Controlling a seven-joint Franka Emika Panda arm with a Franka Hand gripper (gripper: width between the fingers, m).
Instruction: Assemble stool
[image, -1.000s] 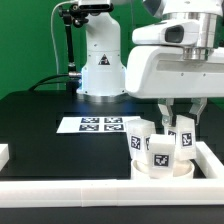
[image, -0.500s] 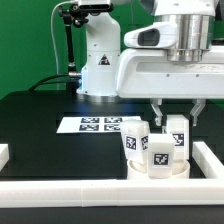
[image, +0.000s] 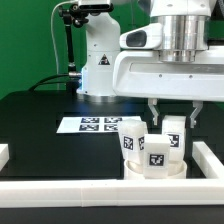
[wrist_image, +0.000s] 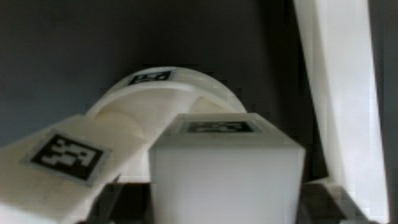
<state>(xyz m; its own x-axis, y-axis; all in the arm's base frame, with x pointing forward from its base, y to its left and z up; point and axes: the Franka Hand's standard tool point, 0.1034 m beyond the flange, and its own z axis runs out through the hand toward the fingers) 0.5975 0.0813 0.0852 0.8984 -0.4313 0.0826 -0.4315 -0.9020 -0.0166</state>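
Stool (image: 152, 150) sits at the near right corner of the black table (image: 45, 130), seat disc (image: 156, 168) flat on the surface with three block legs standing up from it: left leg (image: 132, 137), near leg (image: 158, 152), right leg (image: 176, 133). Disc's near edge is just beside the white rim bar (image: 100, 188) along the near side; a second rim bar (image: 210, 157) runs close on the exterior view's right, so little room on those two sides. Gripper (image: 171, 113) hangs over the right leg, fingers apart, one either side of its top; contact unclear. Wrist view: leg block (wrist_image: 224, 165) fills the space between the fingers, tagged disc (wrist_image: 134, 120) beside it. Marker board (image: 92, 124) lies farther back, left of the stool, apart from it. Table's left half is open black surface.
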